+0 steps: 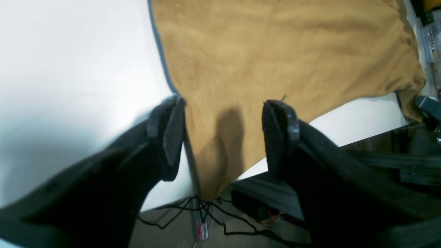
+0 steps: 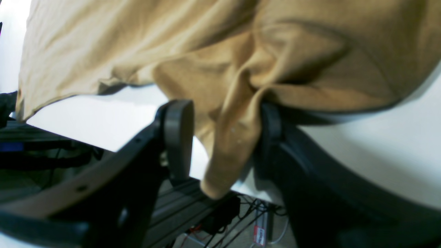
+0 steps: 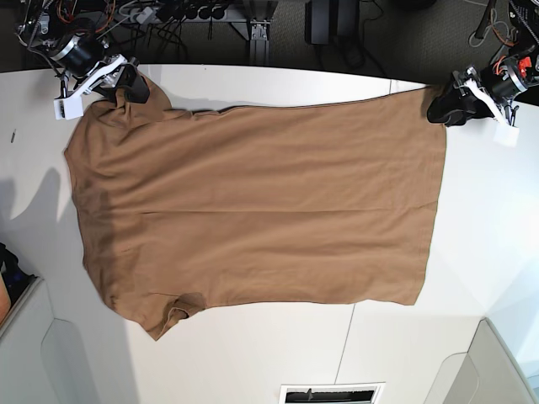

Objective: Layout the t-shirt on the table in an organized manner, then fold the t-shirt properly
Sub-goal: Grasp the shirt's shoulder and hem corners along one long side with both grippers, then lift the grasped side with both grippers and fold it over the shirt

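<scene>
The tan t-shirt (image 3: 253,202) lies spread flat on the white table (image 3: 253,353), its hem toward the right of the base view and a sleeve at the lower left. My left gripper (image 3: 445,111) is at the shirt's far right corner. In the left wrist view it (image 1: 224,134) is open, with the shirt corner (image 1: 213,162) between its fingers and hanging over the table edge. My right gripper (image 3: 130,84) is at the far left sleeve. In the right wrist view it (image 2: 224,137) is open, with bunched sleeve fabric (image 2: 234,137) draped between the fingers against one of them.
Grey-white bins stand at the near left corner (image 3: 25,337) and the near right corner (image 3: 505,362). A thin seam (image 3: 349,337) crosses the table. Cables (image 1: 206,210) and dark frame rails hang below the far table edge. Equipment clutters the floor behind the table.
</scene>
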Action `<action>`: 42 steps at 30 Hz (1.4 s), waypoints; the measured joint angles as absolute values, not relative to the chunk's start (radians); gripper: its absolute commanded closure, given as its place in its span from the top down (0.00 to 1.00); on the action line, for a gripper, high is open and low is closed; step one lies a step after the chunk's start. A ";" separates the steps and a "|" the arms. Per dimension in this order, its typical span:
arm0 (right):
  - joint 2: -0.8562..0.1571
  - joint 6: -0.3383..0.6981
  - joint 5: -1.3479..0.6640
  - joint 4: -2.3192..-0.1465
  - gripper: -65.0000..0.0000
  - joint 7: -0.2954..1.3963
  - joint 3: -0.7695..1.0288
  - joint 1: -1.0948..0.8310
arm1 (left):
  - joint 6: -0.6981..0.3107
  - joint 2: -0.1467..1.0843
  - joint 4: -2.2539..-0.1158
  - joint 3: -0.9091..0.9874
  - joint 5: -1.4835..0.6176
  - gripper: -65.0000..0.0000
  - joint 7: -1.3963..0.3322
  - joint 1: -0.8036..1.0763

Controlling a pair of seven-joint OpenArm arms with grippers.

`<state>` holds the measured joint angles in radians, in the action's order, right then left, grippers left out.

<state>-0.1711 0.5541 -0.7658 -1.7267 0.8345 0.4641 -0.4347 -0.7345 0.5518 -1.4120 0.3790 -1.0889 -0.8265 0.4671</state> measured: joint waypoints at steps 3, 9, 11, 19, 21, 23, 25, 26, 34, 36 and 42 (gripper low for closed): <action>-0.171 0.554 -0.766 -1.727 0.43 0.834 0.464 -0.435 | -0.735 0.552 -1.412 0.379 -1.090 0.60 -0.834 0.468; -0.171 0.554 -0.766 -1.727 0.43 0.831 0.464 -0.435 | -0.737 0.555 -1.415 0.381 -1.108 0.60 -0.825 0.502; -0.171 0.554 -0.766 -1.727 0.40 0.831 0.464 -0.435 | -0.738 0.558 -1.415 0.381 -1.108 0.55 -0.826 0.505; -0.171 0.550 -0.748 -1.723 0.00 0.831 0.464 -0.435 | -0.730 0.557 -1.414 0.379 -1.077 0.00 -0.833 0.517; -0.172 0.551 -0.748 -1.723 0.00 0.830 0.464 -0.435 | -0.730 0.557 -1.430 0.379 -1.065 0.00 -0.830 0.519; -0.171 0.553 -0.747 -1.724 0.00 0.824 0.467 -0.435 | -0.717 0.557 -1.459 0.378 -1.048 0.00 -0.831 0.522; -0.171 0.554 -0.752 -1.731 0.00 0.825 0.482 -0.435 | -0.707 0.558 -1.492 0.375 -1.033 0.00 -0.838 0.523; -0.171 0.555 -0.756 -1.739 0.00 0.828 0.492 -0.434 | -0.704 0.563 -1.508 0.373 -1.028 0.00 -0.842 0.523; -0.192 0.562 -0.756 -1.785 0.00 0.828 0.555 -0.354 | -0.694 0.612 -1.553 0.366 -0.992 0.00 -0.883 0.467; -0.205 0.564 -0.756 -1.785 0.00 0.830 0.555 -0.326 | -0.692 0.618 -1.553 0.366 -0.993 0.00 -0.882 0.431; -0.224 0.566 -0.737 -1.776 0.00 0.832 0.556 -0.233 | -0.692 0.620 -1.553 0.366 -0.996 0.00 -0.883 0.319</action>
